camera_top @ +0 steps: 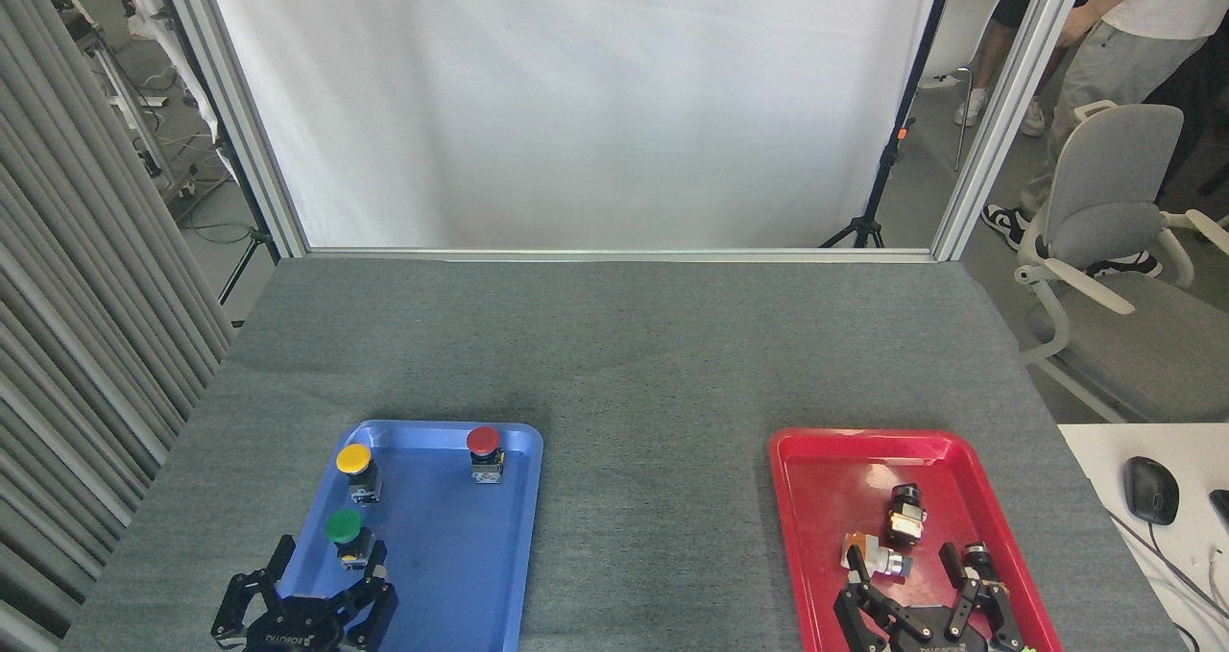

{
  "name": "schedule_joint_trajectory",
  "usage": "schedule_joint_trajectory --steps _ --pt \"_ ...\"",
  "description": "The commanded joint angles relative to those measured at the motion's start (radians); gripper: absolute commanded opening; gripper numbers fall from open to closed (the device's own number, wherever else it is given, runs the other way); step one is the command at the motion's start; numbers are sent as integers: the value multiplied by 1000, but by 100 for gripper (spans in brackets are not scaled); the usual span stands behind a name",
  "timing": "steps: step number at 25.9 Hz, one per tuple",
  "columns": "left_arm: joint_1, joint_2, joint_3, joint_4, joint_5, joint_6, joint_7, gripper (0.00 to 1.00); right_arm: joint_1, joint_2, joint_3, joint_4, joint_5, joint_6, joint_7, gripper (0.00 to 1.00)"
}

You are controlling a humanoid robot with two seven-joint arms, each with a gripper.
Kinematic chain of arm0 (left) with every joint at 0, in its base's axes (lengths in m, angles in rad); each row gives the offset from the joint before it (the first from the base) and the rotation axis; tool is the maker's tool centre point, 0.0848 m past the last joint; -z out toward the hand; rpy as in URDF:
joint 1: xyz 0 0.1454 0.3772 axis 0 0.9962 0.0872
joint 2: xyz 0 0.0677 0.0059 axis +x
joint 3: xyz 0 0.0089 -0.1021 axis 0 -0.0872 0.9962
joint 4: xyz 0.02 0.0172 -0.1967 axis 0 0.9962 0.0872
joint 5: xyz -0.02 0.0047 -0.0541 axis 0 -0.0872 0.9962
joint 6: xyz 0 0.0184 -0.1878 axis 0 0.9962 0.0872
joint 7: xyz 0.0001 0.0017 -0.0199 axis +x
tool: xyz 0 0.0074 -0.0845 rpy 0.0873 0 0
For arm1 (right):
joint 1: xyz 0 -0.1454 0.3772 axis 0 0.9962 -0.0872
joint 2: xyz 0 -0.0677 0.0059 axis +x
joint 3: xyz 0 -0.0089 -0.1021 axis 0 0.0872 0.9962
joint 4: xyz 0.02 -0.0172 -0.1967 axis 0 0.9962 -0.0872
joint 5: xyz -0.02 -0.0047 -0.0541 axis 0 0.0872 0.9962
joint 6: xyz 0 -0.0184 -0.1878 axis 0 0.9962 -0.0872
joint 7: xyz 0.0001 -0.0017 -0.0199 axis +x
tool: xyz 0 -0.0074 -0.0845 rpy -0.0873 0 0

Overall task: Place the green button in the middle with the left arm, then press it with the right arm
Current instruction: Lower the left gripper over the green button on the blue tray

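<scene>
Left gripper (322,583) wide at green button's (344,526) 6 o'clock; risk clipping yellow button (353,459) at 12.

Worktop (614,364) covered in dark grey woven cloth, faint creases across the far half. Blue tray (470,575) lying flat near front left; red tray (826,508) flat near front right, well apart. Bare cloth strip, the middle (653,537), between both trays

Green button (344,528), round cap on black-and-silver base, upright in blue tray's (461,575) near-left part.
</scene>
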Motion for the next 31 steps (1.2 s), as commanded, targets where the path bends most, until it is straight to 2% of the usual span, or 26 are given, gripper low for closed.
schedule_joint_trajectory --steps 1,15,17,28,31 --pt "-25 0 -1 49 0 -2 -3 99 0 -1 -2 3 0 2 0 100" --pt "-141 -6 -1 296 2 0 2 95 0 0 0 3 0 -1 0 100" --pt "-158 -8 -1 325 2 -2 2 91 0 0 -2 3 2 -2 0 100" --pt "-201 -6 -3 359 2 -2 0 88 0 7 2 5 3 -5 -2 100" --pt "-206 -9 -4 374 3 -8 -5 83 0 5 2 5 11 -5 0 100"
